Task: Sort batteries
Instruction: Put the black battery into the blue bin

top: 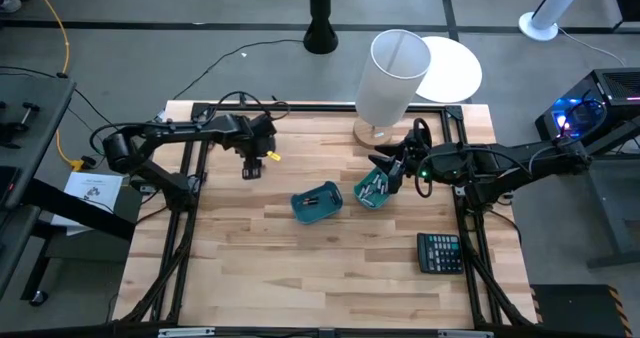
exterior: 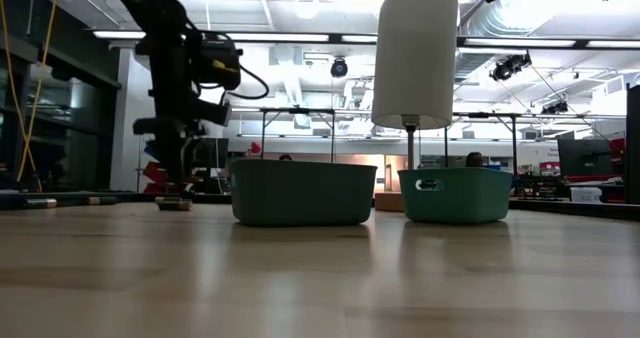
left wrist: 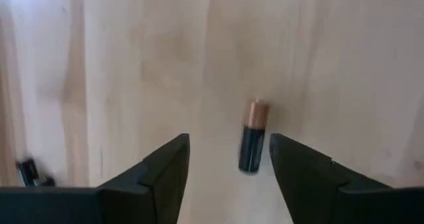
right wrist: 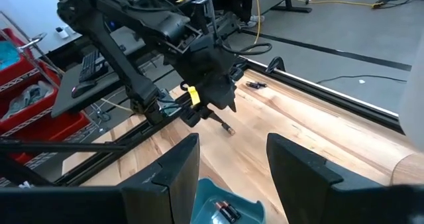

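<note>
— Two small teal bins [top: 317, 202] sit mid-table in the high view, yes? Where are the grippers?

— Yes. From above, the left gripper [top: 251, 168] points down at the wood, well apart from the near bin. The right gripper [top: 387, 171] hangs over the second bin [top: 375, 189], which has batteries [top: 374, 187] inside. A calculator [top: 439, 251] lies on the table [top: 300, 278] nearer the front edge, and a white lamp [top: 392, 78] stands behind the right gripper.

— And the low view?

— The left gripper [exterior: 178, 193] reaches down almost to the table surface, beside the two bins [exterior: 303, 192]. A small thing lies under its tips; I cannot tell what.

— The left wrist view?

— Its fingers [left wrist: 162, 174] stand wide apart. One battery [left wrist: 253, 136], black with a copper end, lies flat on the wood between them, closer to one finger, touching neither.

— The right wrist view?

— The right fingers [right wrist: 175, 171] are also spread wide and hold nothing. Below them is the bin [right wrist: 222, 207] with dark batteries [right wrist: 226, 212]. Farther off, the left arm [right wrist: 152, 32] is over the loose battery [right wrist: 227, 128].
</note>
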